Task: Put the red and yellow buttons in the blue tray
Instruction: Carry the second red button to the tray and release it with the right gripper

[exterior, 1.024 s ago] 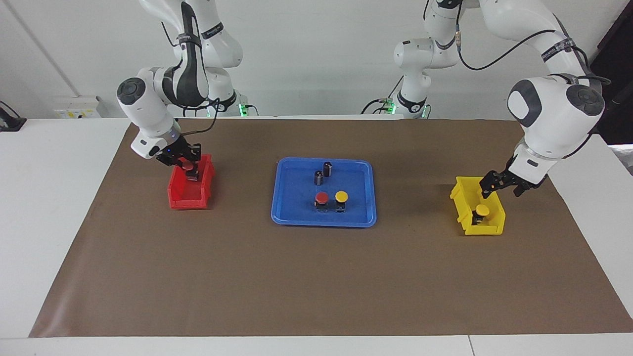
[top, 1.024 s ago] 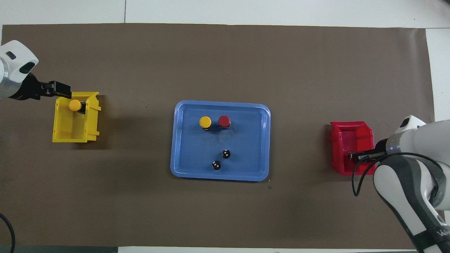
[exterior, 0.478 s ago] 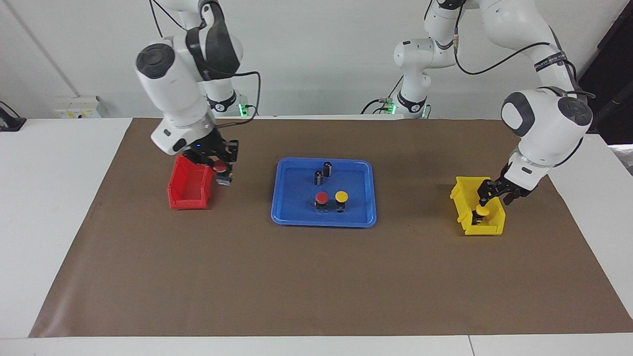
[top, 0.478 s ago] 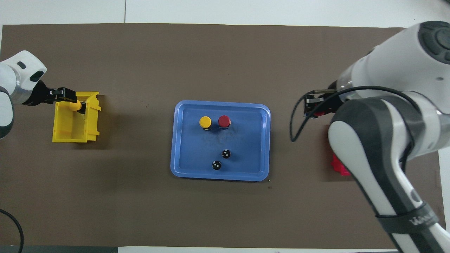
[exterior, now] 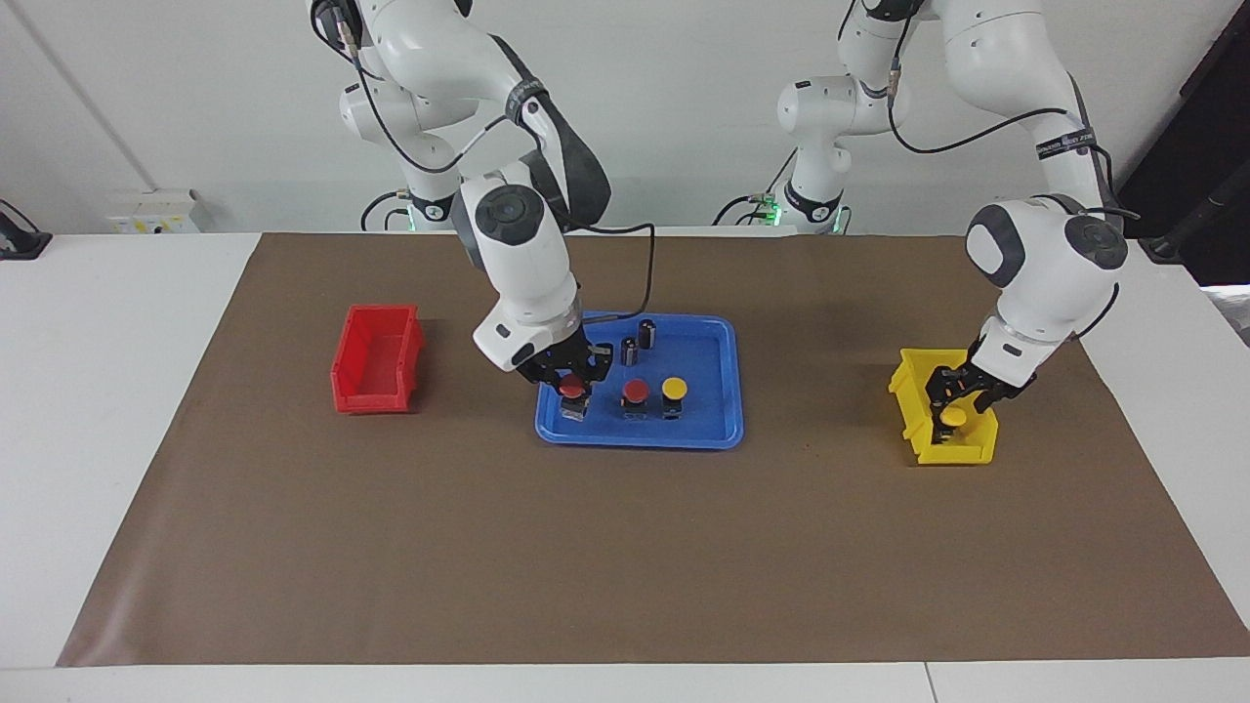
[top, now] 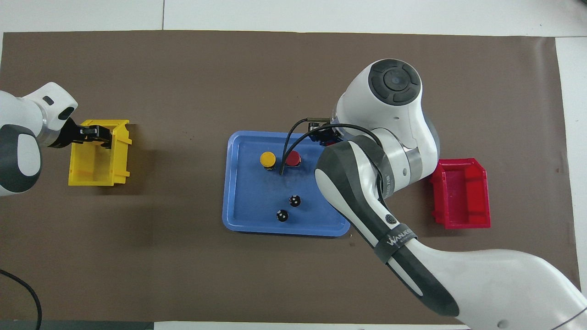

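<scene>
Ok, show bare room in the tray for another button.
Bare: tray floor from the yellow button to the rim at the left arm's end. Crowded: the right arm's end, where the right gripper holds a red button beside the second red button and cylinders.

Robotics lab: two table-mounted Franka arms

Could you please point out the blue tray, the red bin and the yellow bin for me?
blue tray (exterior: 718, 430): facing view, bare floor by its corner.
red bin (exterior: 376, 400): facing view, its front wall.
yellow bin (top: 89, 172): overhead view, its bare floor.
</scene>
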Robot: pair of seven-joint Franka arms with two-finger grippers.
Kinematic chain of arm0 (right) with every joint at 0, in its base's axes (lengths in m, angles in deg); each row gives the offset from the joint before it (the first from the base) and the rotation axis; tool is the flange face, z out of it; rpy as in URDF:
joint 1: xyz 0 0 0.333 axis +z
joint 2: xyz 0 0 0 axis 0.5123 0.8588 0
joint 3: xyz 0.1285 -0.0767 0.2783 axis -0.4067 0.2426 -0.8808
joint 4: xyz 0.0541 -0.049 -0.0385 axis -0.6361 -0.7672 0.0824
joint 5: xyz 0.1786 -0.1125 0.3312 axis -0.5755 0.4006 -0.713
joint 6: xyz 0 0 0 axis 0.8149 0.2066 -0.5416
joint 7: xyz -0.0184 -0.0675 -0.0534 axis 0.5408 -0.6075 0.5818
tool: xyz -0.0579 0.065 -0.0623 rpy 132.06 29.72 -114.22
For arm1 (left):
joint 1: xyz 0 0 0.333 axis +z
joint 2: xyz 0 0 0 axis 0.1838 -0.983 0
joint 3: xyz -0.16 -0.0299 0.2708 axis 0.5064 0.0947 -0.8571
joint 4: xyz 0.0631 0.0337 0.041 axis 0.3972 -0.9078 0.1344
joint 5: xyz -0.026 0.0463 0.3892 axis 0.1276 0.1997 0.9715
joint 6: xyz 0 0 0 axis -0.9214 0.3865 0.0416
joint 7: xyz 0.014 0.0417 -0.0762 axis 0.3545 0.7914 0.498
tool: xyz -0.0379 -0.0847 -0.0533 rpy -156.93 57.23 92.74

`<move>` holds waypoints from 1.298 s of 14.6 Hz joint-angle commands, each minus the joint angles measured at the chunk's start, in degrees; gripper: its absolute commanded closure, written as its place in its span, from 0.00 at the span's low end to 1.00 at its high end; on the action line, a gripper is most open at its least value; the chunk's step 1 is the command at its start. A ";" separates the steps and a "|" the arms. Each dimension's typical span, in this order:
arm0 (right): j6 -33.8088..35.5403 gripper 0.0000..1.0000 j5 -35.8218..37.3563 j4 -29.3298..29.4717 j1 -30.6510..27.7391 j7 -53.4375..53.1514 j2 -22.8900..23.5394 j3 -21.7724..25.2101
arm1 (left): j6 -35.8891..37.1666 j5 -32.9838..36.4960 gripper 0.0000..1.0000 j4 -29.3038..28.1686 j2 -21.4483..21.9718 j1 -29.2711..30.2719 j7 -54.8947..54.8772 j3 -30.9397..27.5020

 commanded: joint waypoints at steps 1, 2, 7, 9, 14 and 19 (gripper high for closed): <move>-0.22 0.74 -0.45 -1.72 1.04 -0.86 -0.62 0.28 | -1.87 -1.03 0.33 -0.86 0.02 0.74 -1.15 0.60; -1.44 0.72 -0.36 -3.21 1.74 -1.04 -0.71 0.28 | -2.31 -0.95 0.36 -1.21 -0.06 0.74 -1.15 0.69; -5.32 0.70 -0.19 -8.24 2.10 -1.65 -1.06 0.28 | -2.66 -1.03 0.80 -1.21 -0.07 0.65 -0.89 0.60; -5.32 0.66 -0.19 -8.41 2.01 -1.65 -1.06 0.28 | -0.91 -0.95 0.88 0.01 0.02 0.30 -0.71 0.60; -3.58 0.00 3.15 -5.70 0.26 -1.48 -3.42 0.81 | 18.57 -0.86 0.89 14.13 0.38 -0.31 0.16 0.86; 12.31 0.00 4.65 0.45 -9.40 0.89 -12.56 0.89 | 20.02 -0.33 0.89 14.62 0.99 -12.42 16.14 0.95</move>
